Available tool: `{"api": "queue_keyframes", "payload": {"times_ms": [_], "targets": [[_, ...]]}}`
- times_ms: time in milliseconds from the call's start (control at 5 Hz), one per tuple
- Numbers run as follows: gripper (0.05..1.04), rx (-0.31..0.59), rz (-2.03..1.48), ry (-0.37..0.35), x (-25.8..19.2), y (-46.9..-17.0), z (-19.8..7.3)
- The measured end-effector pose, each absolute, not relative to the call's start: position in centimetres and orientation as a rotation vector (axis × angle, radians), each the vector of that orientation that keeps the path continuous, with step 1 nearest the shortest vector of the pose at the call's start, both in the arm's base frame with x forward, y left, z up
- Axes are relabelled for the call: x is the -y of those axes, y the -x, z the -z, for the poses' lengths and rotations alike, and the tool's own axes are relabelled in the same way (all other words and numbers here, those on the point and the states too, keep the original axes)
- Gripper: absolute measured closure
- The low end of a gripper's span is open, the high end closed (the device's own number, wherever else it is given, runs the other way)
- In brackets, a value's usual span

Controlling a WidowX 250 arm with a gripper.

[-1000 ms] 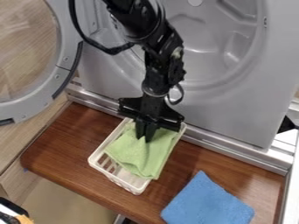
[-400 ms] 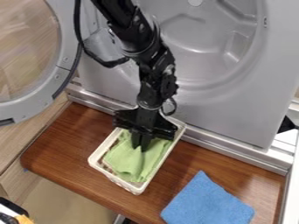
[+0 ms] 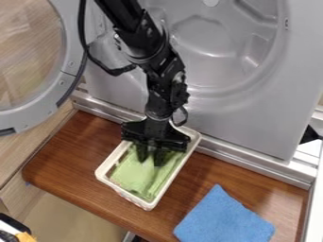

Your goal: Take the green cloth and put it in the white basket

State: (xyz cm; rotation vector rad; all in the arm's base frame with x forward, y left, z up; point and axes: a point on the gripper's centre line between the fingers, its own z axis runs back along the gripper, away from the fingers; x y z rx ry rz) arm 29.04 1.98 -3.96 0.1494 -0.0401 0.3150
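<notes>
My end effector (image 3: 150, 159) points downward within the upper part of the white basket (image 3: 182, 166), its two fingers slightly apart, with green fabric visible in the gap between them. The green cloth (image 3: 135, 177) lies inside the basket, rumpled, below my fingertips and within the rim. The basket stands at a slant on the brown wooden table (image 3: 75, 160). A blue cloth (image 3: 224, 220) lies on the table to the lower right, apart from the basket. A grey panel (image 3: 252, 108) with a rounded recess rises behind; a round-framed door (image 3: 47, 106) occupies the upper left.
</notes>
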Motion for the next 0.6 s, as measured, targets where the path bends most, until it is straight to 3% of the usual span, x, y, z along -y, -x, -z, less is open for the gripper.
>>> {"api": "queue_keyframes", "payload": {"times_ms": [200, 400, 600], "targets": [[0.260, 0.118, -0.350, -0.103, -2.2, -29.6, 0.9], [0.075, 0.154, -0.376, -0.119, -2.7, -29.6, -1.5], [0.077, 0.173, -0.401, -0.133, -2.6, -29.3, -4.5]]}}
